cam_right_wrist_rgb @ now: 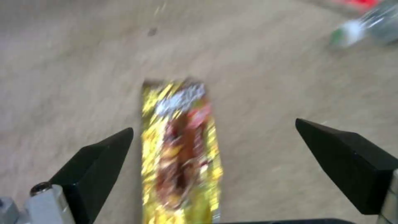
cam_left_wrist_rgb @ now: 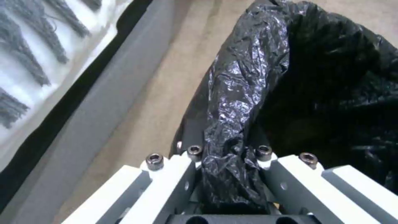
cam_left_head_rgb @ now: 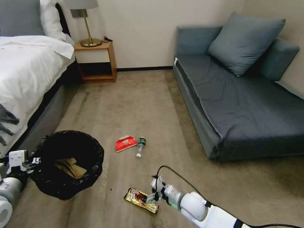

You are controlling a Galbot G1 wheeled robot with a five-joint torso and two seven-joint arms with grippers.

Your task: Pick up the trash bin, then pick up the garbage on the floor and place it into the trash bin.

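Right wrist view shows the right gripper (cam_right_wrist_rgb: 213, 174) with jaws open over the gold wrapper (cam_right_wrist_rgb: 182, 149) on the floor (cam_right_wrist_rgb: 74, 68). The flat wrapper could slip away. The left gripper (cam_left_wrist_rgb: 226, 174) pinches the trash bin (cam_left_wrist_rgb: 248, 93) bag rim.

floor (cam_left_head_rgb: 142, 101) carpet | on it: red pkt (cam_left_head_rgb: 125, 143), bottle (cam_left_head_rgb: 140, 146), gold wrapper (cam_left_head_rgb: 141, 200)

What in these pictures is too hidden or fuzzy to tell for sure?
- Trash bin: its black bag covers the walls in the head view, so the bin's own colour is hidden.
- Left claw: shut on the bag rim; the bin rim underneath is hidden.
- Gold wrapper: printing blurred in the right wrist view, between the fingers of the open right claw.
- Bottle: label too small to read.
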